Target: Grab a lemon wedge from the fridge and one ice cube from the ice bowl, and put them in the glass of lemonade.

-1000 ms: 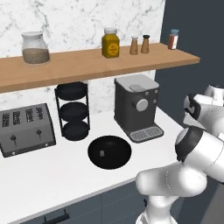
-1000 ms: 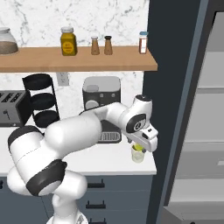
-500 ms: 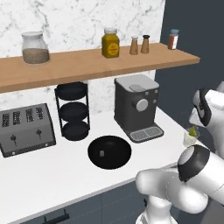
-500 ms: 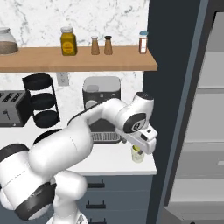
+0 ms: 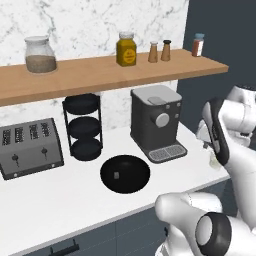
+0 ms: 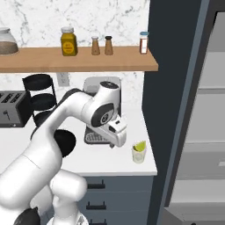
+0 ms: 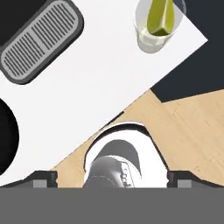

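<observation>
The white arm rises from the base, bends at a dark elbow joint and reaches forward and down. Its tool (image 6: 115, 143) hangs low with the fingertips (image 7: 43, 178) spread wide apart at the view's bottom corners, nothing between them.

The arm hides most of the glass of lemonade (image 5: 215, 161) in the left base view. The picture edge crops the ice bowl (image 7: 6, 140) and the fridge (image 6: 206, 110)
</observation>
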Tool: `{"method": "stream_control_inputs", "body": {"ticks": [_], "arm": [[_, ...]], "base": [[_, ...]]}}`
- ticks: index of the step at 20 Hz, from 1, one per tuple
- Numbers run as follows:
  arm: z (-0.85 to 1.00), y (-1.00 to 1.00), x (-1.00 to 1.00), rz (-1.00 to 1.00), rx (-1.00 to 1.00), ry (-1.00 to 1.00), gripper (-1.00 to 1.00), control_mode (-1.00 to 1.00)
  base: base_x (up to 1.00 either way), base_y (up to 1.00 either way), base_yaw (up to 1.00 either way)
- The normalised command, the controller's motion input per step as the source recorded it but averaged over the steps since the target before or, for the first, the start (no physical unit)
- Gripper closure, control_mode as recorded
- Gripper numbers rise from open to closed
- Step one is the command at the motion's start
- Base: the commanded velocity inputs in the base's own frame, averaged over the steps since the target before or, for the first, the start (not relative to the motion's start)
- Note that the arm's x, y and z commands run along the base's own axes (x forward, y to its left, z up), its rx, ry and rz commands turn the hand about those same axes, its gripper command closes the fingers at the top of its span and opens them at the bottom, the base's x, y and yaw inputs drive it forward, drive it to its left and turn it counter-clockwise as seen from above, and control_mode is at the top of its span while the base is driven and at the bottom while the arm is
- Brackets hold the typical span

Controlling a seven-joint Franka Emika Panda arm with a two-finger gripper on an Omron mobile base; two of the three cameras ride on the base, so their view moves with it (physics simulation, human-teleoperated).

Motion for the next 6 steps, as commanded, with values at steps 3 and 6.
{"method": "stream_control_inputs", "body": {"ticks": [3,6], "arm": [[0.0,1.0,0.15,0.25,0.0,-0.11,-1.0,-1.0],[0.0,1.0,0.3,0.3,-0.02,0.03,-1.0,-1.0]], "base": [[0.0,0.0,0.0],[0.0,0.0,0.0]]}}
